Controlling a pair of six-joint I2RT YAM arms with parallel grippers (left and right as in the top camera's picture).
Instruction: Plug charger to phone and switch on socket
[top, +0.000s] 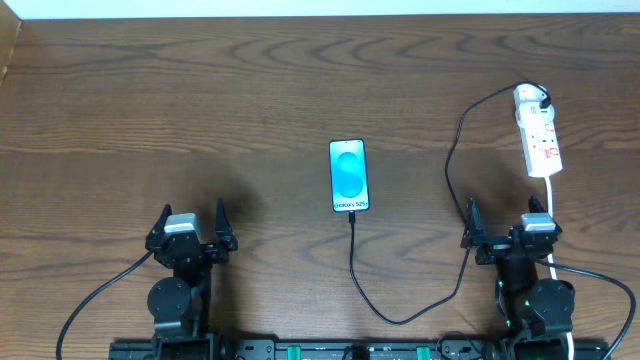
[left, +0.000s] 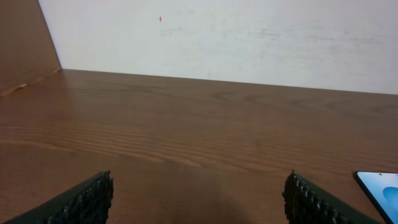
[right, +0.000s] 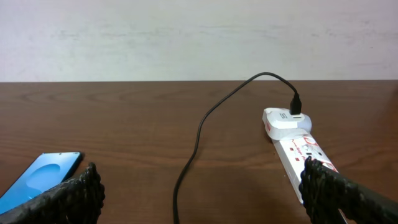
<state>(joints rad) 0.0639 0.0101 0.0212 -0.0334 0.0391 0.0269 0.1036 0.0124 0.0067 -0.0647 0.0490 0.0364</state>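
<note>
The phone (top: 348, 176) lies flat in the middle of the table, its light blue screen up. The charger (top: 452, 170), a thin black cable, runs from a white adapter (top: 528, 97) on the socket (top: 541, 140), loops toward the front edge and ends with its tip (top: 351, 215) at the phone's bottom edge. How deep the tip sits I cannot tell. My left gripper (top: 193, 215) is open at front left, over bare wood (left: 198, 186). Open too, my right gripper (top: 503, 212) sits at front right, with the charger (right: 202, 127) between its fingers' lines and the socket (right: 297, 149) by its right finger (right: 329, 193).
The socket's white cord (top: 552, 195) runs down past my right gripper's outer side. A corner of the phone shows in the left wrist view (left: 382, 186) and in the right wrist view (right: 37, 177). A pale wall (right: 186, 37) bounds the table's far edge.
</note>
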